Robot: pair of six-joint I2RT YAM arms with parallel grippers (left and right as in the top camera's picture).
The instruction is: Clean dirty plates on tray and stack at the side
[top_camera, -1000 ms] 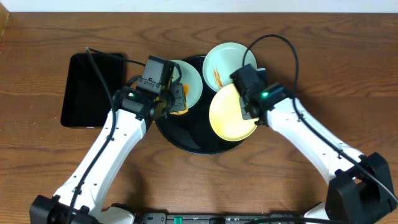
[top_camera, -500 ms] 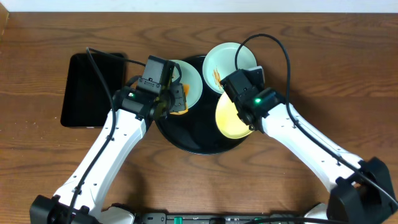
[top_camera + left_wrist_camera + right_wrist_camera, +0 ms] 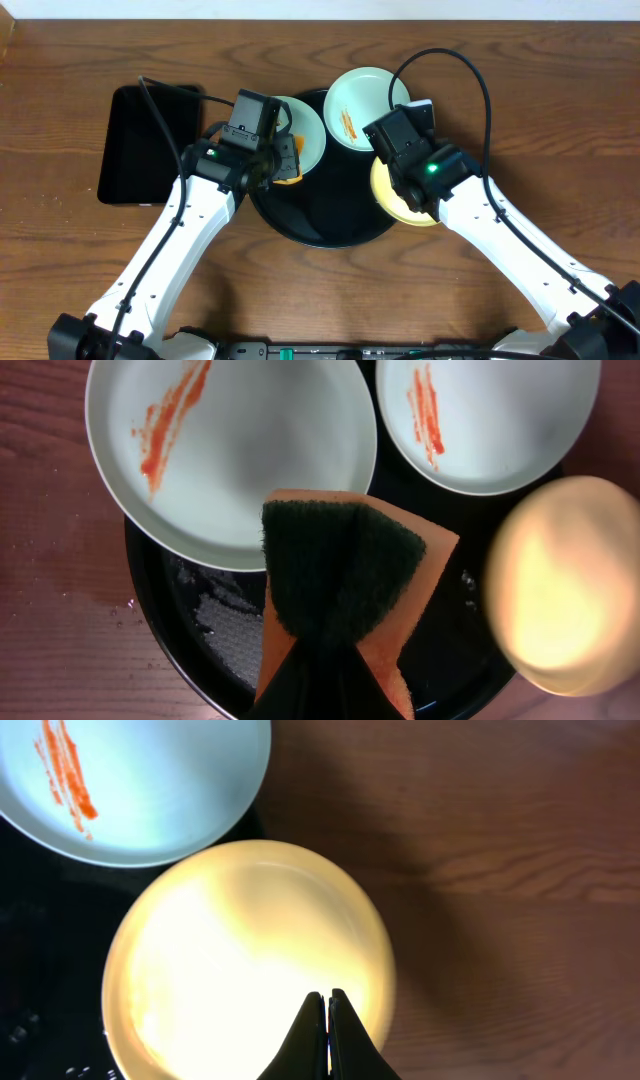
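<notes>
Over tray (image 3: 320, 215) rim, R fingers (image 3: 311, 1038) tight on yellow plate (image 3: 230, 970), wrist face-down; L fingers (image 3: 310, 690) round sponge (image 3: 340, 565)

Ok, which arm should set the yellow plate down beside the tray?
Right. The right fingers are shut on the yellow plate, which reaches past the tray over the table. The left fingers grip the sponge.

Overhead looks straight down on my whole surface (image 3: 560, 120); my wrist cameras face down from close, both catching the yellow plate (image 3: 383, 190) and one streaked mint plate (image 3: 360, 95).
</notes>
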